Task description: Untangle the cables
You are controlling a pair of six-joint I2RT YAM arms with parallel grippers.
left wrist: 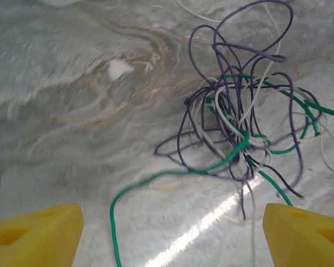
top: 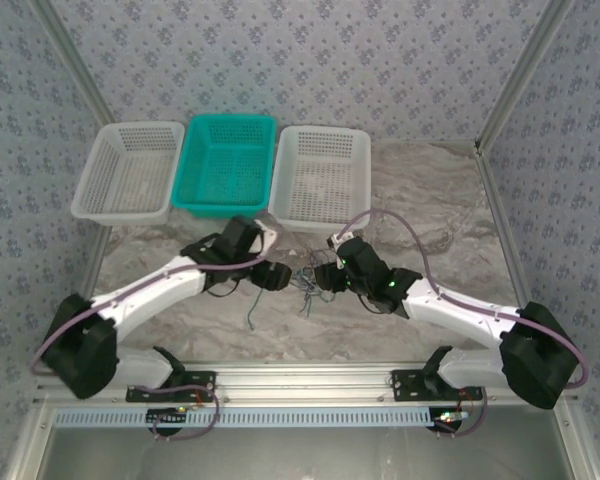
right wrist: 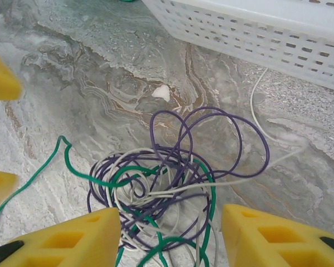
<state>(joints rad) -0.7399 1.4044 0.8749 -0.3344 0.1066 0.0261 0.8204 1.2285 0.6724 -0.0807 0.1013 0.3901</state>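
Worktop (top: pixel 430 200): marbled.
Cables (left wrist: pixel 239 139): purple, green and white, one tangled bunch at centre.
Left hand (left wrist: pixel 172 222): released, empty, cables just ahead.
Right hand (right wrist: pixel 171 222): released, astride cables.
Progress: nothing separated yet.

No writing, label, brand mark, number or sign can be read on anything in these three camera views.
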